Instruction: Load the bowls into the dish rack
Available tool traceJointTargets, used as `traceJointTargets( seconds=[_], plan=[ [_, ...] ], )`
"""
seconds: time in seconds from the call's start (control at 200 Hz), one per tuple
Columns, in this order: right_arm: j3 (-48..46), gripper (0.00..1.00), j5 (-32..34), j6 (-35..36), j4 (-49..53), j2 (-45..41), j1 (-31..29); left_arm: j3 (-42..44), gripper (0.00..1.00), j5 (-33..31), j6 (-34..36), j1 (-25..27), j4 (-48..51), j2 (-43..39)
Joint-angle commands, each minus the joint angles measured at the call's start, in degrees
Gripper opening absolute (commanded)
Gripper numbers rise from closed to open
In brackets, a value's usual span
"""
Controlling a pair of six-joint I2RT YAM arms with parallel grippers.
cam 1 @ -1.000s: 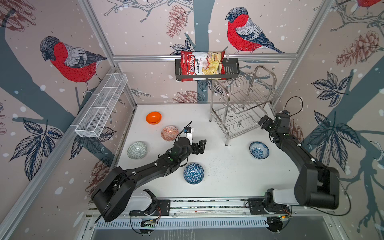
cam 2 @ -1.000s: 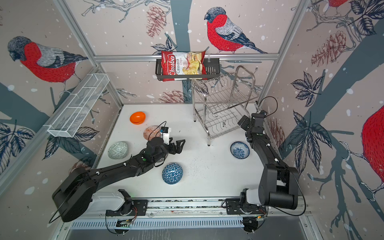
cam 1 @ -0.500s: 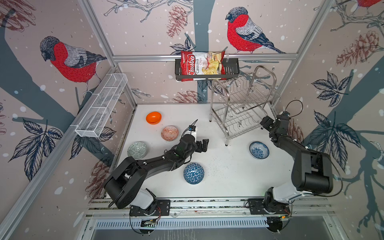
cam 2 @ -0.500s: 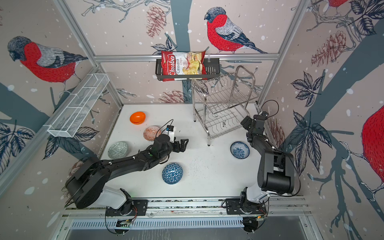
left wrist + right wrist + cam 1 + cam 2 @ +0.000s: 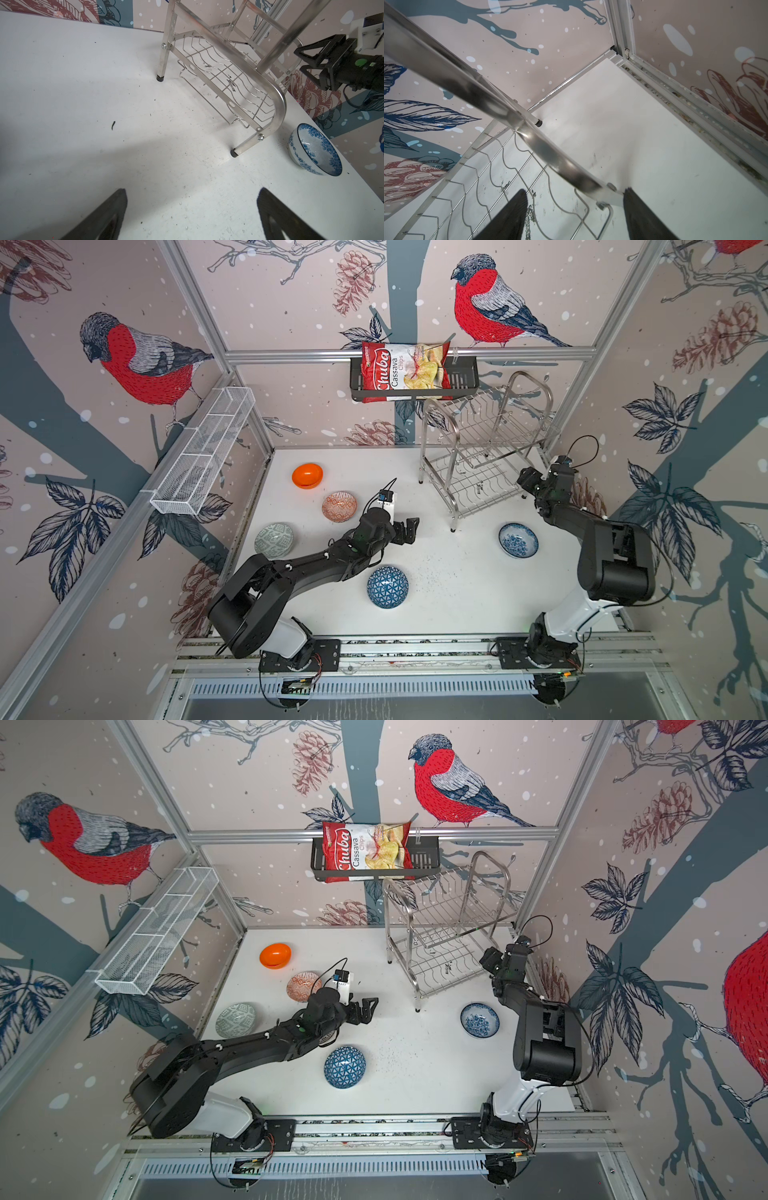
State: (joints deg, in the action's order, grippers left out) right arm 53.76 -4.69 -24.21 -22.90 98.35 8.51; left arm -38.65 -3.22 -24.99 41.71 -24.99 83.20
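The steel-wire dish rack [image 5: 455,489] [image 5: 414,977] stands at the back right with nothing in it. In both top views, five bowls sit on the white table. They are orange [image 5: 307,475] [image 5: 275,955], red-white [image 5: 339,506], grey-green [image 5: 274,540], blue with white triangles and upside down [image 5: 387,587], and blue-floral [image 5: 518,540] [image 5: 315,153]. My left gripper [image 5: 409,531] [image 5: 191,207] is open and empty above bare table mid-scene. My right gripper [image 5: 524,483] [image 5: 575,199] straddles the rack's right end frame [image 5: 544,149]. One fingertip [image 5: 629,193] touches the frame and the other is apart.
A black shelf with a chips bag [image 5: 405,371] hangs on the back wall just above the rack. A long white mesh basket [image 5: 203,452] is fixed along the left wall. Aluminium posts and patterned walls close in the table on three sides.
The right gripper's jaws have narrowed around the rack's end frame while its arm moved toward the back and slightly left. The left gripper has drifted slightly right, still open.
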Motion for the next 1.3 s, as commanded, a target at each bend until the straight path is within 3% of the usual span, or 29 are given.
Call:
traceJointTargets(
  seconds=[0.0,0.29,0.64,0.71,0.9,1.111,1.296],
  plan=[
    [0.23,0.66,-1.94,0.33,-1.91,0.86,-0.20,0.86,0.98,-0.97,1.14,-0.03,-0.98,-1.52],
    [-1.48,0.51,-1.19,0.98,0.19,0.24,-2.88,1.04,0.98,-0.47,0.92,-0.03,-1.34,-1.37],
    [-6.33,0.45,-0.14,2.19,0.76,-5.22,-6.69,-1.83,0.98,-1.30,2.27,0.00,0.97,-0.29],
    [-6.62,0.48,1.64,1.76,1.46,-6.96,-6.30,-3.85,0.98,-0.88,2.65,-0.10,2.29,0.44],
    [-3.06,0.68,3.88,-0.56,3.74,-7.93,-2.35,-6.87,0.98,-0.60,3.91,-0.04,1.92,2.19],
    [4.06,0.72,3.16,3.06,3.80,-1.59,-1.57,-7.61,0.98,3.28,4.57,-0.03,1.58,7.19],
    [10.14,0.71,5.41,7.46,6.32,4.06,-1.59,-7.58,0.98,3.04,5.82,0.04,3.61,6.19]
  ],
)
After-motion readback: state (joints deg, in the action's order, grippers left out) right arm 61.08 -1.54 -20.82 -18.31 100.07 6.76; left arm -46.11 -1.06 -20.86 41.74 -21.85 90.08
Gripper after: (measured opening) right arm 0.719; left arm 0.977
